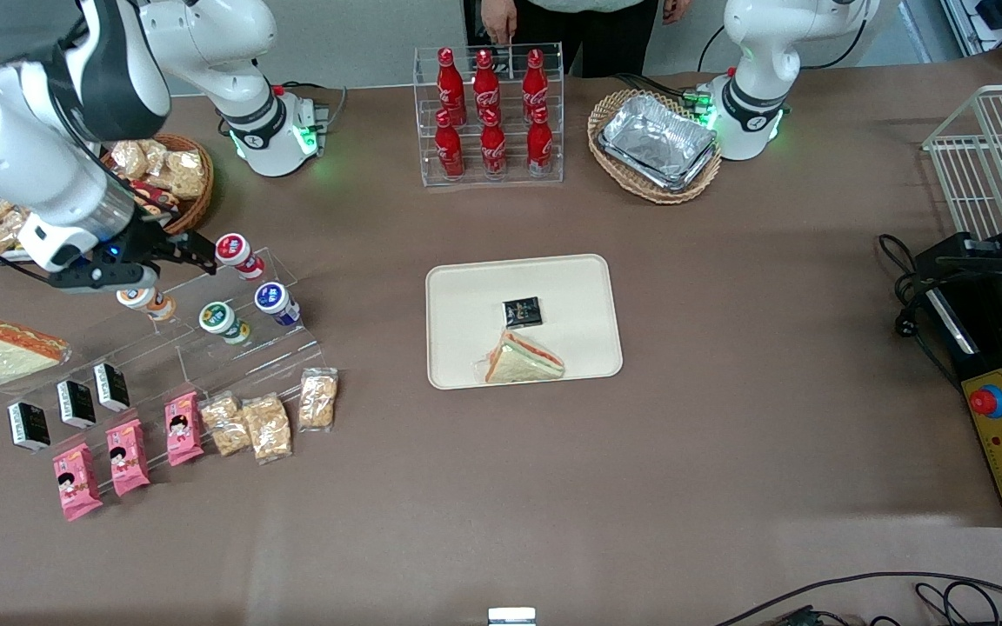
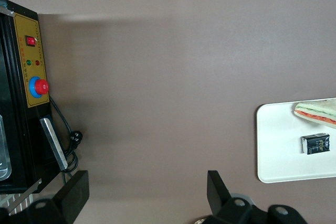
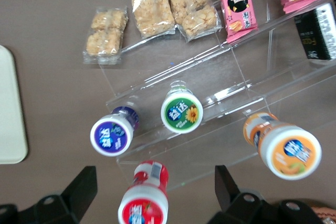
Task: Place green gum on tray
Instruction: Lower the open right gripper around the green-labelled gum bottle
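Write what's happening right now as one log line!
gripper: open, above the gum shelf | green gum: on shelf, not grasped | tray: holds sandwich, dark packet

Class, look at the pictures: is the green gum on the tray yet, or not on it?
Not on it. The green gum stands on the clear stepped rack, apart from the tray; the open gripper hovers above the rack.

The right arm reaches down with its gripper (image 1: pixel 177 257) hanging in the air, fingers (image 3: pixel 79 190) spread apart, holding nothing.

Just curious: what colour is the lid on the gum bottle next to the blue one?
Green, with a yellow flower: the green gum, clearest in the right wrist view.
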Robot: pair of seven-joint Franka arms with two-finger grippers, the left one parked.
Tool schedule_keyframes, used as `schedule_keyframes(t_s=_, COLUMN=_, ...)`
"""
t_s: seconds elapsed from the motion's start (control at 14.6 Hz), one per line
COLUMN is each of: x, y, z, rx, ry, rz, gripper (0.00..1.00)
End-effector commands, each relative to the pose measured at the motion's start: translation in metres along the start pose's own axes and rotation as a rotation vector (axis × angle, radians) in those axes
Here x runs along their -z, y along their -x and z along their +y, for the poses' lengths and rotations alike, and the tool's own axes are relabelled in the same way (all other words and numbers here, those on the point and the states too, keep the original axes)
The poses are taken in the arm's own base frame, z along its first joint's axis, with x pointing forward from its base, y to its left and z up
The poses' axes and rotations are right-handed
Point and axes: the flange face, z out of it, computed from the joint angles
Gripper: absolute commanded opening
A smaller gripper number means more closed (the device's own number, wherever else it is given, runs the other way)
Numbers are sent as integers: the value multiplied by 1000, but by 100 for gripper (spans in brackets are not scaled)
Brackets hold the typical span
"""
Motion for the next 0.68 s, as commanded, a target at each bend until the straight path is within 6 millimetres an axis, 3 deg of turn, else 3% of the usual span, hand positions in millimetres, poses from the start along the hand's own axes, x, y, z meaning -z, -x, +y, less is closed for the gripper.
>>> schedule_keyframes(t_s=0.0, x=-37, y=-15, z=3, rx=13, ry=33, rz=-6, gripper=100)
schedule_keyframes(t_s=0.62, x=-95, y=-24, z=15, rx=97, ry=55, rz=8, gripper=100)
